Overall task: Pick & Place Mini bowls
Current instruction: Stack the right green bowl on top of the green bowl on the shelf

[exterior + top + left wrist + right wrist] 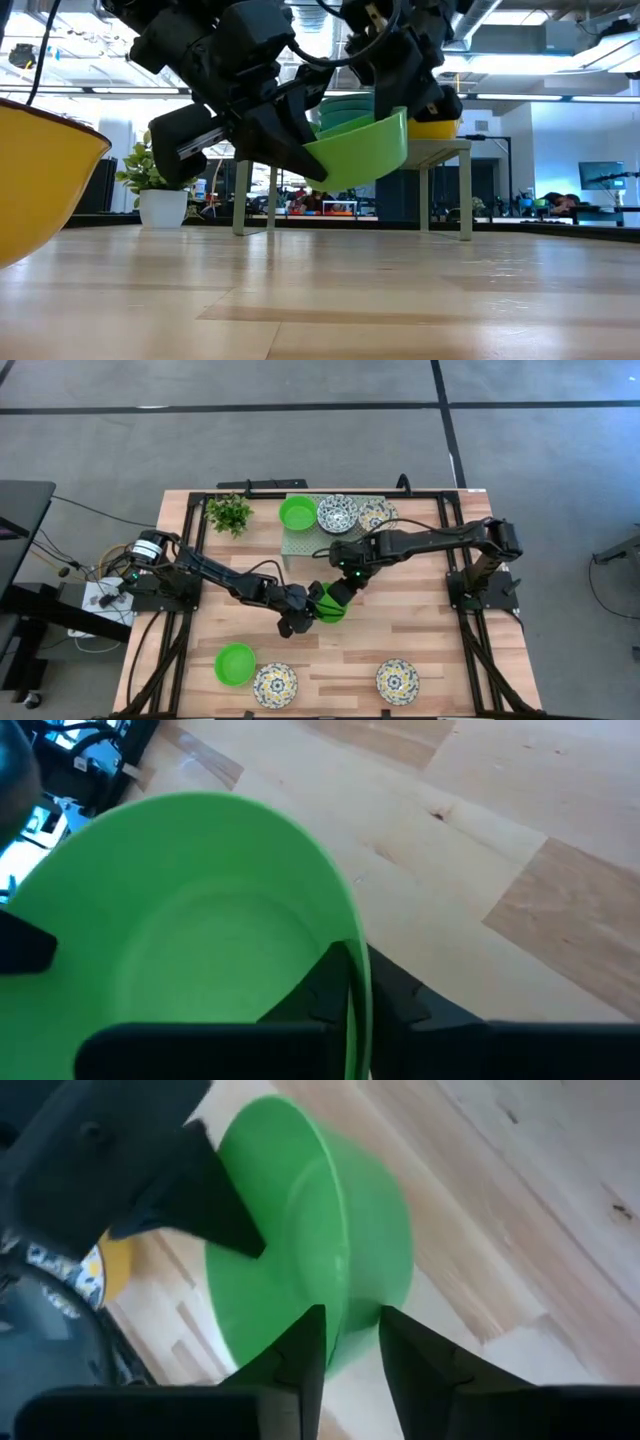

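A plain green mini bowl hangs tilted above the middle of the table, clear of the wood. My left gripper comes from the table's left and is shut on its rim. My right gripper stands above the bowl's far side and is open; its two fingers are on either side of the bowl's rim. More mini bowls sit on the rack: a stack of green ones, white-and-blue, and yellow-and-blue. Three others rest on the table near the front: green and two patterned. My left gripper holds the green bowl by its rim, one finger inside the bowl and one outside. It comes slanting down from the table's left. The bowl is lifted clear and tilted, its left side lower. My right gripper: I cannot tell whether a finger touches the bowl.
The pale green perforated rack stands at the back middle, with a small potted plant to its left. The table's front edge lies just beyond the three front bowls. Bare wood lies at the middle right.
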